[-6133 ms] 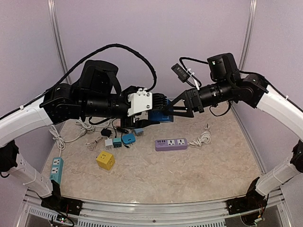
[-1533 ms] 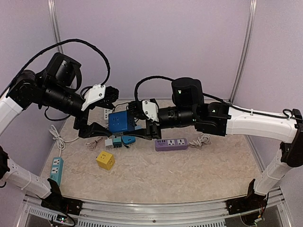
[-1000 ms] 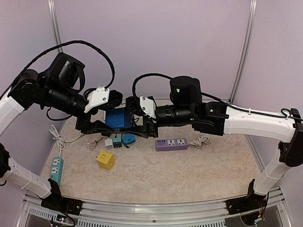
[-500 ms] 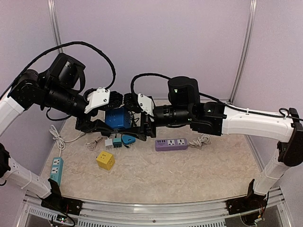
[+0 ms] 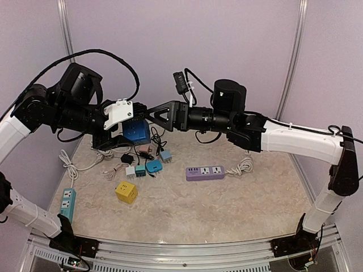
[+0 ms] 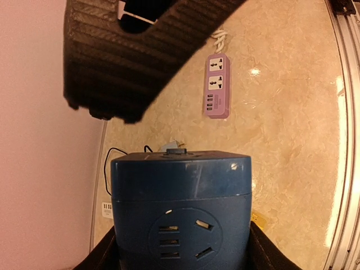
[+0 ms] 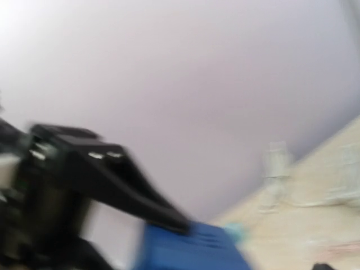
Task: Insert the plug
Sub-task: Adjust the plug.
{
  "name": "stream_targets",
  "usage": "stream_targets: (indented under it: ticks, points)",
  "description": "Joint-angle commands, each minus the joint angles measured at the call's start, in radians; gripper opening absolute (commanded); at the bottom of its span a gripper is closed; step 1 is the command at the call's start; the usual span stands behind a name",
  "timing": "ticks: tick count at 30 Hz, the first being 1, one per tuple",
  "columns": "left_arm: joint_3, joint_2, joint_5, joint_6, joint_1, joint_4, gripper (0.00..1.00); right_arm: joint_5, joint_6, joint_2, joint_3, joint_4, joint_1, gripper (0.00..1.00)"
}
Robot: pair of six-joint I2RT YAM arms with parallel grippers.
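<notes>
The left gripper is clamped on a blue socket cube, held off the table out toward 10 o'clock. From its wrist camera only slivers of its fingers show, cut off at the bottom corners on either side of the cube. The face with the socket slots looks straight into the lens.

A small dark stub pokes up past the cube's far top edge. It may be the plug seated in the far face, but that face is hidden and I cannot tell.

The right gripper hangs just at 3 o'clock of the cube, jaws spread wide with nothing between them. One of its ribbed fingers fills the top of the left wrist view, out of focus. The right wrist view is smeared: a black finger and a blue corner of the cube are all I can make out.

Below, on the table, a cluster of small adapters lies toward 10 o'clock, with a black adapter and tangled cords beside it. The arms cover part of it.

A yellow cube sits toward 9 o'clock. A purple strip is near the middle. A teal strip lies at the 8 o'clock edge, partly behind the left arm.
</notes>
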Motion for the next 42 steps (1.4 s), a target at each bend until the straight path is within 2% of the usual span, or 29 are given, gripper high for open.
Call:
stream_targets:
  ticks: [1,4,9,12,17,19,21,22,23,24,25,26,27,28,29,30,32,34,38,42]
  points:
    - [-0.005,-0.012,-0.032,-0.007,0.004,0.057,0.0,-0.154,0.326,0.101,0.034,0.114,0.026,1.0]
    - [-0.005,-0.011,-0.03,-0.012,0.006,0.059,0.0,-0.124,0.241,0.131,0.101,-0.027,0.047,1.0]
    - [-0.004,-0.013,-0.026,-0.013,0.006,0.056,0.0,-0.122,0.274,0.152,0.074,0.028,0.047,1.0]
    - [-0.006,-0.013,-0.022,-0.012,0.004,0.055,0.0,-0.138,0.296,0.166,0.077,0.062,0.047,0.9]
    - [-0.011,-0.011,-0.02,-0.009,0.003,0.055,0.0,-0.163,0.316,0.204,0.12,0.055,0.047,0.62]
    - [-0.011,-0.012,-0.019,-0.011,0.003,0.056,0.0,-0.18,0.328,0.221,0.137,0.054,0.047,0.55]
    - [-0.012,-0.012,-0.018,-0.012,0.003,0.058,0.0,-0.198,0.34,0.237,0.151,0.067,0.047,0.52]
    - [-0.012,-0.012,-0.018,-0.012,0.003,0.058,0.0,-0.205,0.344,0.239,0.153,0.072,0.046,0.47]
    - [-0.015,-0.012,-0.018,-0.01,0.003,0.059,0.0,-0.212,0.346,0.24,0.156,0.073,0.046,0.34]
    - [-0.018,-0.012,-0.017,-0.008,0.004,0.056,0.0,-0.214,0.341,0.239,0.159,0.068,0.046,0.15]
    - [-0.024,-0.013,-0.018,-0.009,0.005,0.055,0.0,-0.211,0.328,0.235,0.16,0.054,0.045,0.0]
    - [-0.028,-0.014,-0.02,-0.018,0.008,0.056,0.13,-0.207,0.307,0.227,0.16,0.03,0.045,0.0]
    - [-0.032,-0.017,-0.015,-0.033,0.02,0.055,0.44,-0.206,0.274,0.218,0.163,-0.006,0.039,0.0]
    - [-0.038,-0.023,0.009,-0.051,0.045,0.053,0.7,-0.205,0.237,0.205,0.166,-0.055,0.03,0.0]
    - [-0.048,-0.038,0.046,-0.069,0.089,0.057,0.89,-0.203,0.187,0.189,0.167,-0.116,0.015,0.0]
    - [-0.057,-0.05,0.104,-0.085,0.141,0.059,0.97,-0.204,0.137,0.169,0.162,-0.173,-0.011,0.0]
    - [-0.081,-0.086,0.2,-0.089,0.268,0.057,0.99,-0.235,0.063,0.128,0.129,-0.25,-0.088,0.0]
    - [-0.121,-0.118,0.221,-0.079,0.398,0.06,0.99,-0.231,-0.042,0.097,0.119,-0.408,-0.175,0.0]
    - [-0.252,-0.202,0.325,-0.086,0.618,0.051,0.99,-0.135,-0.534,0.119,0.296,-0.851,-0.305,0.0]
    - [-0.436,-0.286,0.369,-0.087,0.789,0.058,0.99,-0.033,-0.98,0.203,0.479,-1.222,-0.349,0.0]
